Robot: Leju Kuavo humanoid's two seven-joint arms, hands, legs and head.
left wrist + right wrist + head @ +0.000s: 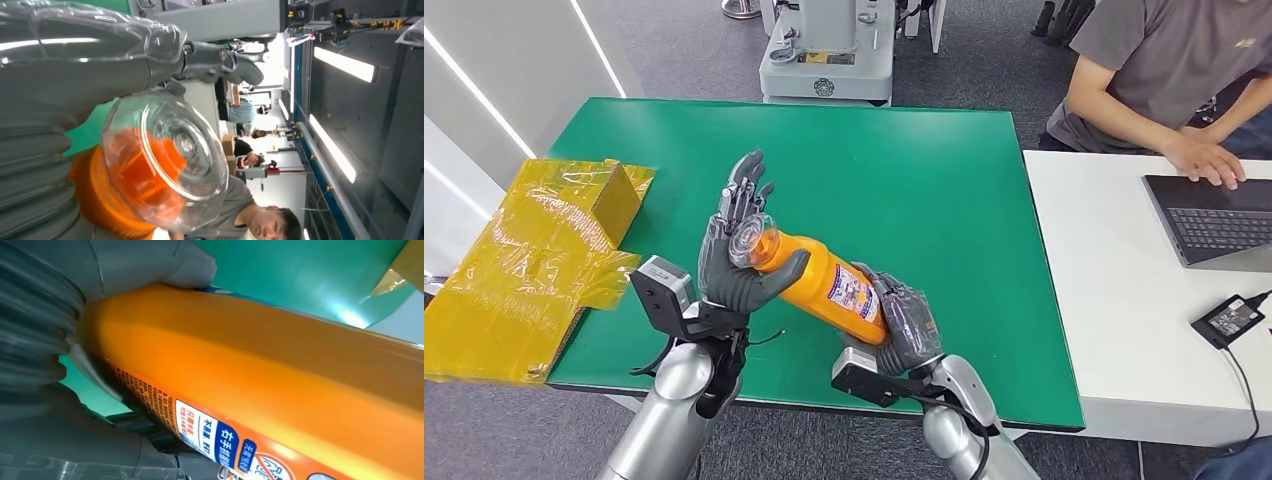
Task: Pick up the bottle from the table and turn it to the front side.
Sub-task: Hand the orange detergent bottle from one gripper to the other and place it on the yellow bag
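An orange bottle (829, 285) with a clear cap (165, 155) and a blue-and-white label is held tilted above the near part of the green table (944, 170). My right hand (906, 325) grips its base end, the orange body (260, 380) lying across that palm. My left hand (739, 250) meets the cap end: the cap sits against the palm and the thumb lies across the neck, while the fingers (744, 190) point straight up past the cap.
A box wrapped in yellow film (534, 250) lies on the table's left side. On the right, a white desk (1114, 300) carries a laptop (1214, 215) and a power adapter (1229, 318), with a person (1154, 70) typing. A grey machine (829, 50) stands behind the table.
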